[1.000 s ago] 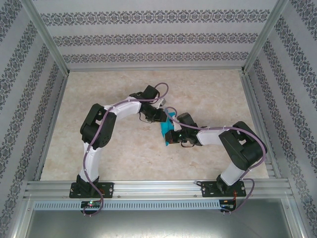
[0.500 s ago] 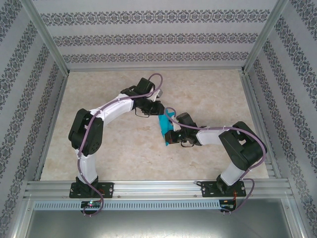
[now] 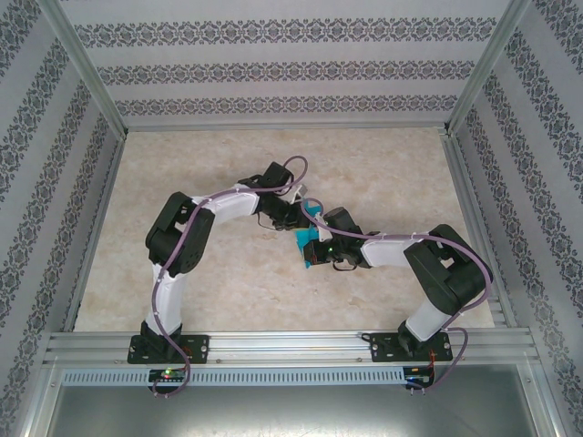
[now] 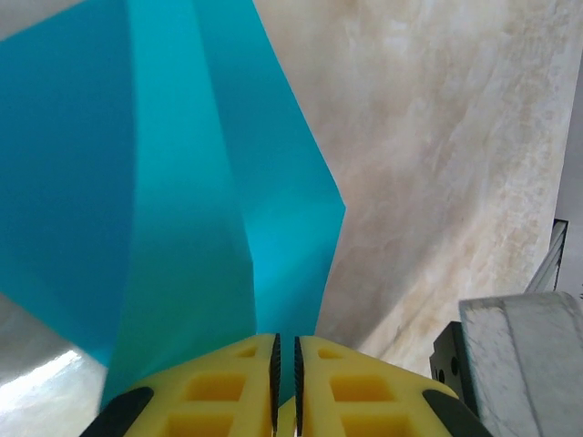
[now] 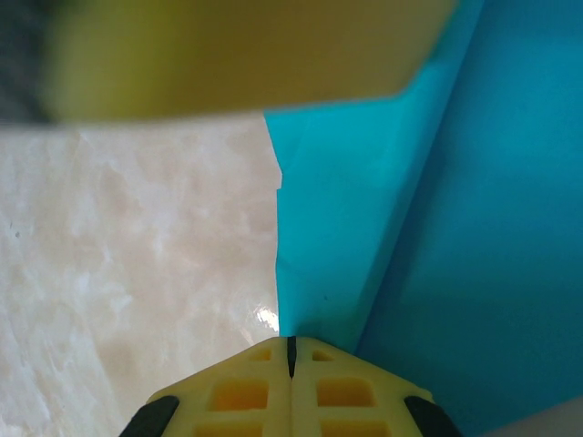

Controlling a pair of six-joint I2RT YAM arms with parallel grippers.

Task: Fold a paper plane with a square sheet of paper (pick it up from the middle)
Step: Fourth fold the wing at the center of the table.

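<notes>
Centrally, creased teal paper sheet, left fingers slightly apart, right fingers pinching

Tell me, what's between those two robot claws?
The folded teal paper sheet bridges it: the top view shows it between the left and right jaws, and the right wrist view shows the jaws closed on an edge of it.

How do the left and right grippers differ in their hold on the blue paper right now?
The left gripper shows a thin dark slit between its fingers where the blue paper runs in; the right gripper has its fingers pressed to a hairline. From above, the left gripper meets the paper at its far end, the right gripper at the end nearer the arm bases. Only the right one is shut on the folded paper.
</notes>
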